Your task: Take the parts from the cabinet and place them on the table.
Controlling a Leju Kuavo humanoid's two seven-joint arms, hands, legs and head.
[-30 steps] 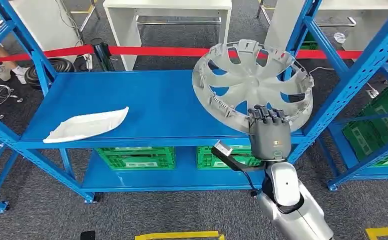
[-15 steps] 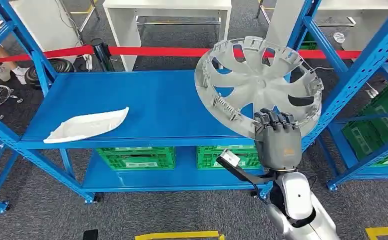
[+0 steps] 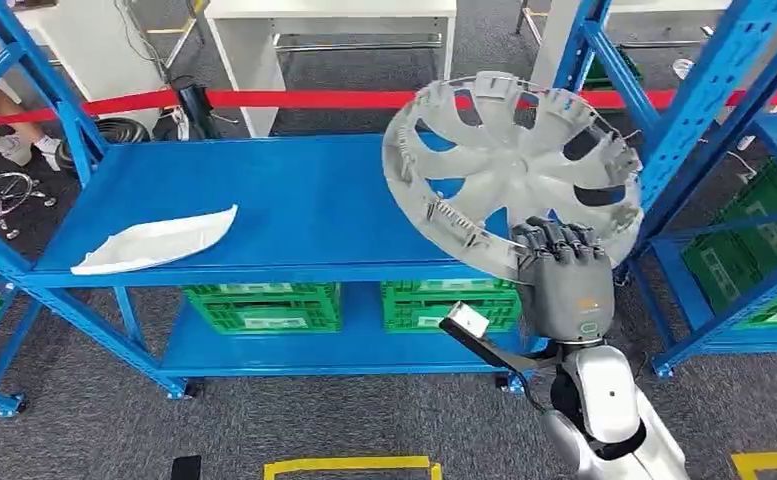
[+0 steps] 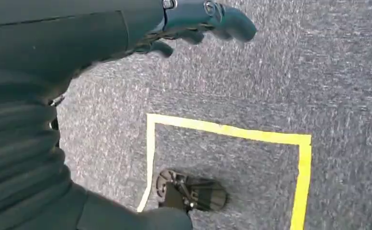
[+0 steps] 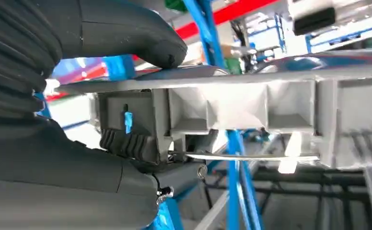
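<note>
Grey hubcap [image 3: 512,165] gripped by right hand [image 3: 562,283] (left hand [image 4: 193,19] seemingly empty, fingers apart)

- A white tray [image 3: 154,241] lies on the blue shelf near its front left corner.
- Green crates [image 3: 262,306] sit on the lower shelf, with more [image 3: 754,262] in the rack to the right.
- A red barrier tape [image 3: 304,99] runs behind the shelf's back edge.
- White tables [image 3: 329,40] stand beyond the tape.
- Yellow floor tape [image 4: 231,132] marks a rectangle on the grey carpet [image 4: 318,72].
- A coiled black hose [image 3: 114,130] lies past the back left corner.
</note>
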